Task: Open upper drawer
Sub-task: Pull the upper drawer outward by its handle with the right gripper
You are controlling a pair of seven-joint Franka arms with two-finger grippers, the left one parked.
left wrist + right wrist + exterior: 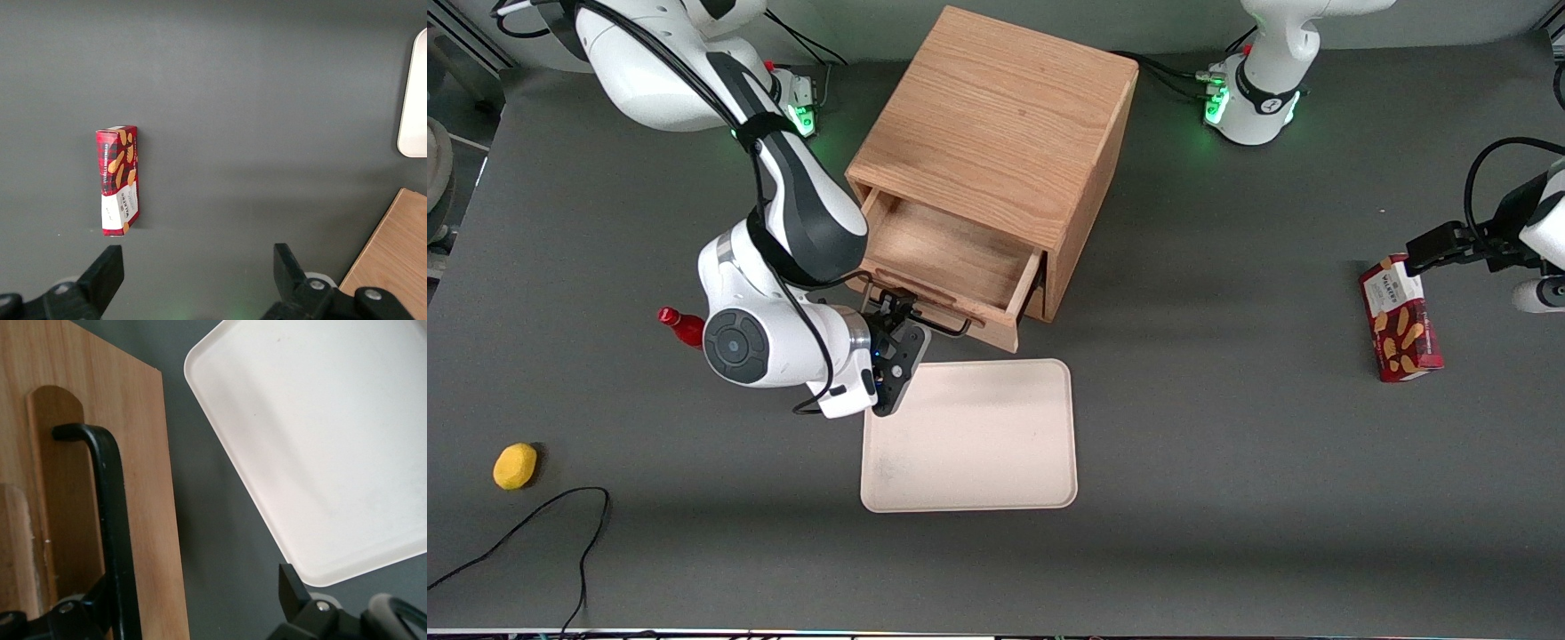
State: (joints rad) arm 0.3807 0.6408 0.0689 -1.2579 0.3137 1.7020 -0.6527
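We are holding our gripper (896,311) at the pulled-out upper drawer (951,267), jaws wide astride its handle (110,520); retreating crookedly risks snagging the bar.

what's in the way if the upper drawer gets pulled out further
Nothing touches it yet. The upper drawer is partly out, the gripper at its handle; the cream tray lies just in front.

We see the light-oak upper drawer (951,258) with black handle (110,520), cream tray (969,436), red tartan biscuit box (119,180), yellow ball (515,466).
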